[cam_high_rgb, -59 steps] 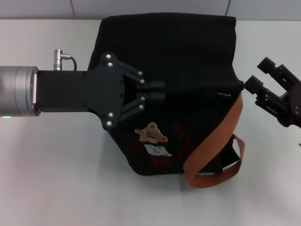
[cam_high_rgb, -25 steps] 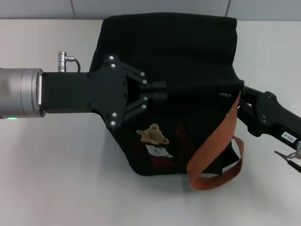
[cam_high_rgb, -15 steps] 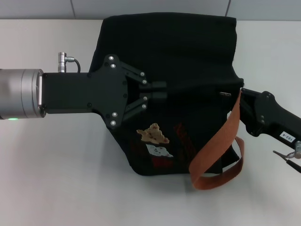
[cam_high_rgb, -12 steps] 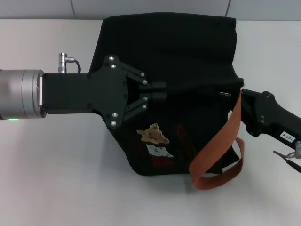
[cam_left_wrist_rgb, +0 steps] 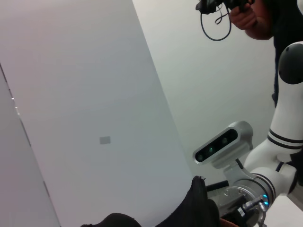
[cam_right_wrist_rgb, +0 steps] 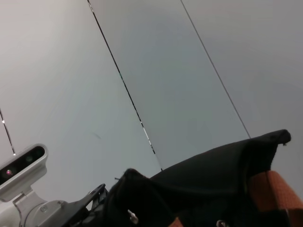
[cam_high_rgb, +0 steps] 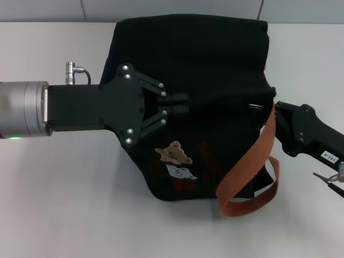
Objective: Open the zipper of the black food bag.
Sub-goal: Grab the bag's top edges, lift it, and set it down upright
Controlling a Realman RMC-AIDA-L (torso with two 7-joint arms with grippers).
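Note:
The black food bag (cam_high_rgb: 204, 59) lies on the white table, with its bear patches (cam_high_rgb: 173, 152) toward me. My left gripper (cam_high_rgb: 181, 104) reaches in from the left and is shut on a ridge of bag fabric at the left end of the zipper (cam_high_rgb: 231, 100). The zipper runs rightward to a small silver pull tab (cam_high_rgb: 255, 106). My right gripper (cam_high_rgb: 278, 115) is turned side-on against the bag's right edge, just right of the tab and beside the orange-brown strap (cam_high_rgb: 252, 156). The right wrist view shows bag fabric (cam_right_wrist_rgb: 213, 175) and strap (cam_right_wrist_rgb: 270, 189).
The orange-brown handle loops out over the table at the bag's front right corner (cam_high_rgb: 252, 201). White tabletop (cam_high_rgb: 70, 204) stretches to the front left. A grey wall (cam_high_rgb: 172, 8) runs behind the bag. The left wrist view shows the wall, some bag fabric, a person and my right arm.
Since 2.4 s ago my right gripper has moved left, turned side-on and reached the bag's right edge. Over the last second the left gripper and bag have barely shifted.

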